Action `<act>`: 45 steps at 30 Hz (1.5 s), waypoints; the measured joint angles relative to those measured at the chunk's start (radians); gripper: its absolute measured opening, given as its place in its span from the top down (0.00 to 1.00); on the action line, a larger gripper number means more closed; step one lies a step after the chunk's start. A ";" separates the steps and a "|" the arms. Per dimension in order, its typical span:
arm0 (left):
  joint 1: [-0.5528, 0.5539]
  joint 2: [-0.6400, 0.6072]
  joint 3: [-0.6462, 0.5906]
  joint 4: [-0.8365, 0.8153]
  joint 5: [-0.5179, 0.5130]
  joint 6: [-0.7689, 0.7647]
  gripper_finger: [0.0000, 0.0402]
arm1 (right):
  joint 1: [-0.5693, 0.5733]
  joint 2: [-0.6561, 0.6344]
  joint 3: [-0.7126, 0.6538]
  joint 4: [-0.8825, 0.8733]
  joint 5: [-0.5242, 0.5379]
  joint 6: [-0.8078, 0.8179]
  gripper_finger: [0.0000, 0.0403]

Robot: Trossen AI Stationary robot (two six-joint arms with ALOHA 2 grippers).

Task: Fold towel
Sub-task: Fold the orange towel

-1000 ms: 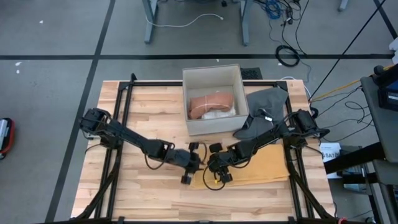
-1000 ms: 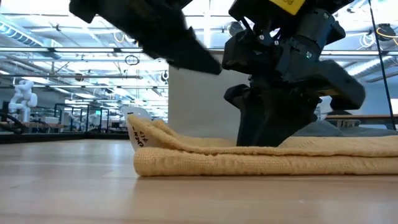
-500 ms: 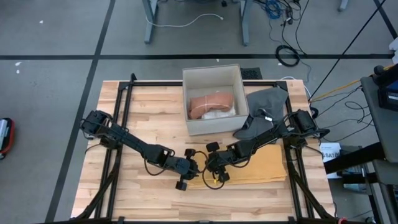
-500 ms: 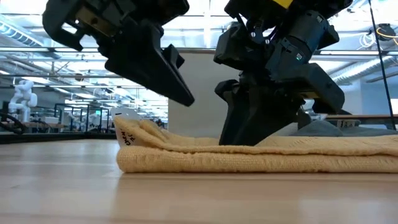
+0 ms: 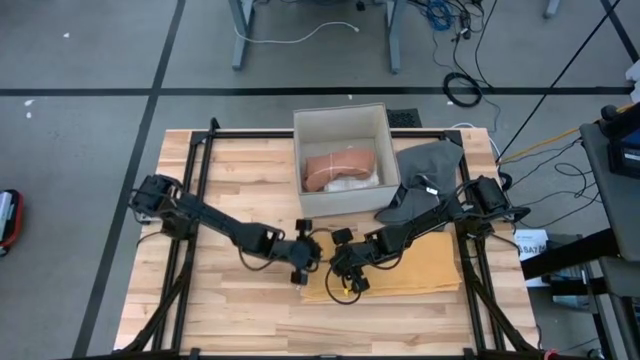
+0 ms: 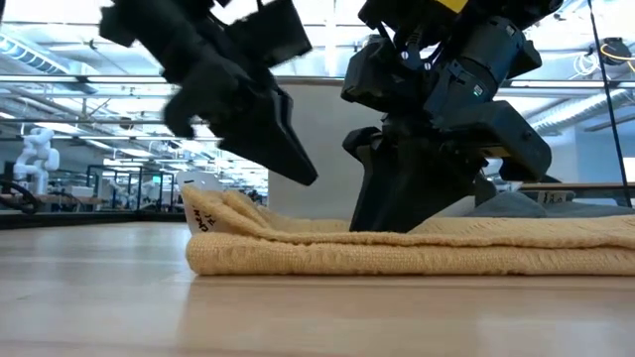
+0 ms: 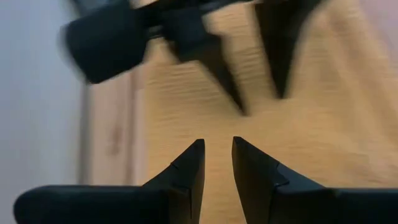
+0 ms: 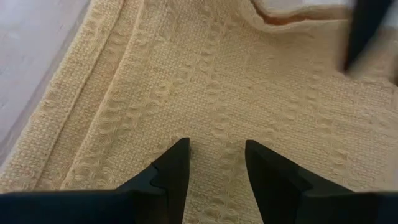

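A yellow towel (image 5: 420,266) lies folded flat on the wooden table, near the front right. Its left end (image 6: 213,238) bears a small label. My right gripper (image 5: 346,279) stands open on the towel's top near that end; in its wrist view flat cloth (image 8: 214,93) shows between the fingers. My left gripper (image 5: 305,263) hangs just above the towel's left end, fingers (image 6: 290,164) slanting down. A narrow gap (image 7: 217,148) shows between its fingertips, with nothing in it and no cloth touched. My right gripper sets its open fingers (image 6: 382,213) on the towel's top layer (image 8: 214,134), a little in from the left end. They come from above, slanting down from the table's right. No cloth is raised between them. The towel lies flat on the table.
A white box (image 5: 312,190) holding a pinkish cloth (image 5: 338,168) stands behind the towel at the table's middle far side. A grey cloth (image 5: 428,170) lies to the box's right. Black frame rails (image 5: 195,200) run along both sides. Bare wood lies at the left.
My left gripper has come down toward the towel's left end and has tipped and turned, ending just above it. My right gripper has shifted slightly toward the table's left. The towel's left end has slid a little the same way with it.
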 joint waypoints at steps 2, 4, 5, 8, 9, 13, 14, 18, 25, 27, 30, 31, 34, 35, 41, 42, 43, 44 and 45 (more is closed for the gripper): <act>0.028 0.005 -0.001 0.001 -0.001 0.002 0.78 | 0.000 0.000 0.000 0.000 0.000 0.000 0.64; 0.049 0.011 -0.001 -0.003 0.012 0.002 0.78 | 0.000 0.000 0.000 0.001 0.000 0.000 0.64; 0.058 0.020 -0.001 -0.004 0.041 0.002 0.78 | 0.000 0.000 0.000 0.001 -0.001 0.000 0.64; 0.066 0.049 -0.002 0.007 0.159 -0.001 0.78 | 0.000 0.000 0.000 0.001 -0.002 0.000 0.64; 0.064 0.064 -0.002 0.017 0.196 -0.006 0.78 | 0.000 0.000 0.000 -0.001 -0.001 0.000 0.64; 0.026 0.113 -0.001 0.024 0.276 -0.029 0.78 | 0.000 -0.001 -0.001 0.000 -0.002 0.000 0.64; 0.012 0.123 -0.001 0.031 0.277 -0.033 0.78 | 0.000 -0.002 -0.001 0.000 -0.002 0.000 0.64; -0.043 0.155 0.004 0.057 0.279 -0.047 0.78 | 0.001 -0.002 -0.001 0.001 -0.002 0.000 0.64; -0.089 0.172 0.004 0.055 0.210 -0.067 0.78 | 0.000 -0.002 -0.001 0.001 -0.002 0.000 0.64; -0.091 0.160 0.003 0.038 0.184 -0.061 0.78 | 0.000 -0.002 -0.001 0.001 -0.001 0.000 0.64; -0.083 0.157 0.002 -0.003 0.141 -0.046 0.78 | 0.000 -0.002 -0.001 0.001 -0.001 0.000 0.64; -0.078 0.157 0.002 -0.016 0.130 -0.046 0.78 | 0.000 -0.002 -0.001 0.001 -0.001 0.000 0.64; -0.053 0.156 0.002 -0.069 0.114 -0.055 0.78 | 0.000 -0.002 -0.001 0.000 0.000 0.000 0.64; -0.045 0.156 0.002 -0.083 0.111 -0.064 0.78 | 0.000 -0.002 -0.001 0.001 0.000 0.000 0.64; -0.030 0.156 0.002 -0.112 0.102 -0.078 0.78 | 0.000 -0.002 -0.001 0.000 0.000 0.000 0.64; -0.031 0.156 0.002 -0.114 0.102 -0.079 0.78 | 0.000 -0.002 -0.001 0.000 0.000 0.000 0.64; -0.033 0.156 0.002 -0.117 0.100 -0.080 0.78 | 0.000 -0.002 -0.001 0.000 0.000 0.000 0.64; -0.036 0.156 0.002 -0.119 0.100 -0.080 0.78 | 0.000 -0.002 -0.001 0.000 0.000 0.000 0.64; -0.041 0.156 0.002 -0.117 0.100 -0.080 0.78 | 0.000 -0.002 -0.001 0.001 0.000 0.000 0.64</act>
